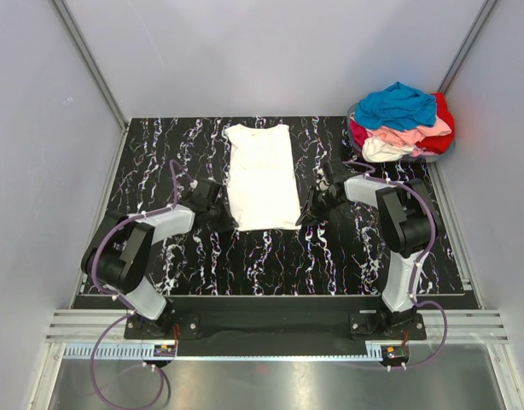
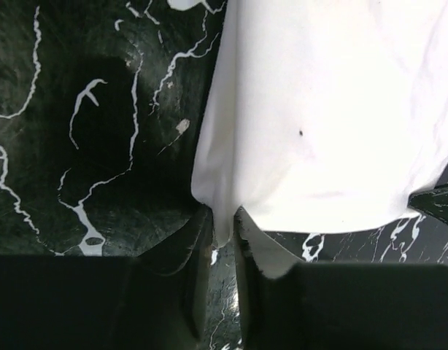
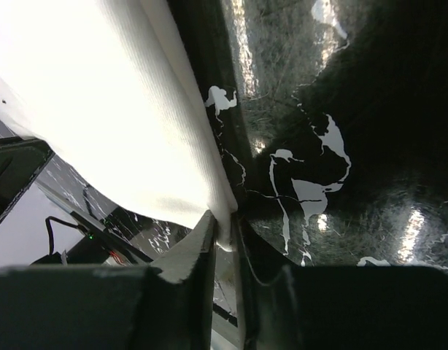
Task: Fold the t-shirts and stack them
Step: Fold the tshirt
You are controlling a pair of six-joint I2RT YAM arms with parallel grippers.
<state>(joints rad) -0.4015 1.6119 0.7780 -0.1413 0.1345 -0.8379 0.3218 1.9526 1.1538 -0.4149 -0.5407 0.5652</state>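
Grey walls boxed in a black, white-veined table [image 1: 270, 256]. On its middle lay the cream tee [image 1: 262, 175], narrowed to a long strip with no sleeve showing at either side, its collar at the far end and its hem toward the arms. The left arm [image 1: 151, 231] reached in low to the near left corner of the hem. In the left wrist view its jaws were pinching that corner [image 2: 222, 222], with a small tuck of cloth squeezed between them just above the table. The right arm [image 1: 390, 209] mirrored it at the near right corner, where its jaws were nipped on the folded edge [image 3: 225, 219] in the same way. Taking both corners at once probably served to keep the hem straight and taut, so that the strip could be drawn flat toward the arms. Each hold was thin, so a layer could slip free on the pull. The other tees sat in a heap [image 1: 403, 124] of blue, pink, red and cream at the far right corner. It was well apart from the left arm but just beyond the right one, seemingly kept aside until this one was done.
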